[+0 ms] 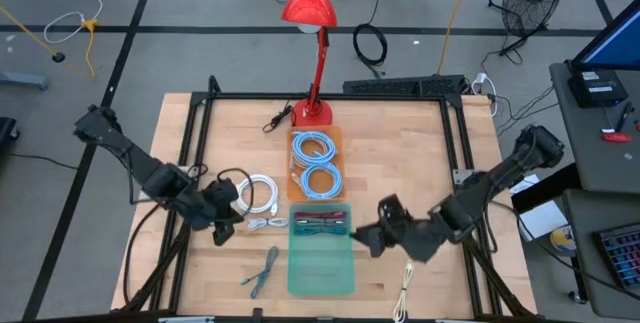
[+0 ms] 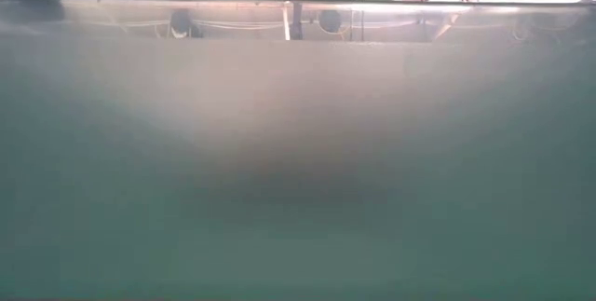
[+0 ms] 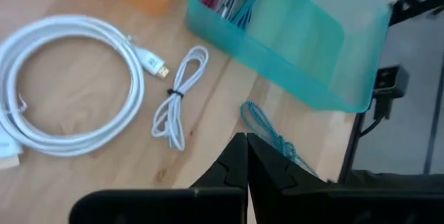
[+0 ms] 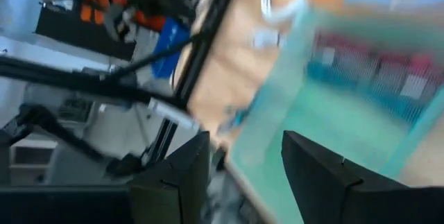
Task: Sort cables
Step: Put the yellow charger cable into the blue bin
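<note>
While the left gripper (image 1: pixel 226 215) hovers with its fingers (image 3: pixel 232 172) pressed together and holding nothing, beside the white coil (image 1: pixel 262 193) and the small white bundle (image 1: pixel 268 223), several cables remain unsorted on the worktop (image 1: pixel 420 163). The right gripper (image 1: pixel 366 236), fingers spread and empty, sits at the teal bin's (image 1: pixel 322 273) right edge; judged from this, a low sweep could nudge the bin, which already holds red, grey and teal bundles (image 1: pixel 320 225). Two light-blue coils (image 1: pixel 316 163) lie in the orange tray (image 1: pixel 339 138). A blue-green cable (image 1: pixel 262 271) and a beige cable (image 1: pixel 404 288) lie near the front edge, liable to be pushed off. No brand, label or writing can be read.
</note>
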`<state>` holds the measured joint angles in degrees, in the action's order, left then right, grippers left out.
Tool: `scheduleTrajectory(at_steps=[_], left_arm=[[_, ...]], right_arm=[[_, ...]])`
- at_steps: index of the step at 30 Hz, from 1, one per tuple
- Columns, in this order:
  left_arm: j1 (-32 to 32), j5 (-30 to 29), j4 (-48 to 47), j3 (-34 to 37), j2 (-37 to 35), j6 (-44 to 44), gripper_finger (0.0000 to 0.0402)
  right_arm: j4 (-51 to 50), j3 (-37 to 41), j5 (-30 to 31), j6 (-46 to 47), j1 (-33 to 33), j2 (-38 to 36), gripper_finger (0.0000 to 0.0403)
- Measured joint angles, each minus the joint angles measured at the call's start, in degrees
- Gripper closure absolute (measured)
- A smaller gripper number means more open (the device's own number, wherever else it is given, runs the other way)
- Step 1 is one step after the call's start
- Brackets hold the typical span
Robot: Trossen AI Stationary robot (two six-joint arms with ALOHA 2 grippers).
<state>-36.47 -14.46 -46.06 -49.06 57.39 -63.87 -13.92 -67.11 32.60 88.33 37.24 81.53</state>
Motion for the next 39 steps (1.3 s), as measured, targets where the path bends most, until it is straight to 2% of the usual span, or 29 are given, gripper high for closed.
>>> scheduleTrajectory(at_steps=[7,12,15,17,20,24,28,34,39], left_arm=[[-4.5,-0.2,1.5,0.0,5.4,-2.7,0.0401],[-6.1,-0.2,4.1,0.0,8.8,-2.5,0.0401],[-6.5,-0.2,4.9,0.0,10.5,-2.5,0.0401],[-6.7,-0.2,5.7,0.0,11.3,-2.5,0.0401],[-6.7,-0.2,6.5,0.0,12.5,-2.5,0.0401],[-6.7,-0.2,8.2,0.0,13.7,-2.5,0.0401],[-7.0,0.3,10.3,0.0,13.9,-2.8,0.0401],[-8.5,-1.1,11.4,0.0,13.9,-3.8,0.0401],[-9.5,-3.8,11.9,0.0,13.9,-4.2,0.0401]], right_arm=[[10.0,-1.2,-10.1,14.6,8.6,8.4,0.0291],[4.3,-4.3,-18.3,29.8,14.1,13.0,0.0353],[-2.2,-6.6,-23.6,38.9,16.5,14.6,0.0389],[-9.0,-7.9,-27.4,42.4,17.7,15.1,0.0399],[-18.5,-8.7,-29.0,43.5,17.5,15.5,0.0396],[-27.5,-8.7,-26.7,43.3,14.0,16.1,0.0401],[-29.5,-8.8,-29.0,42.5,11.3,17.6,0.0401],[-31.0,-8.7,-38.8,43.0,11.3,23.0,0.04],[-26.0,-8.7,-38.9,43.0,11.2,25.9,0.0399]])
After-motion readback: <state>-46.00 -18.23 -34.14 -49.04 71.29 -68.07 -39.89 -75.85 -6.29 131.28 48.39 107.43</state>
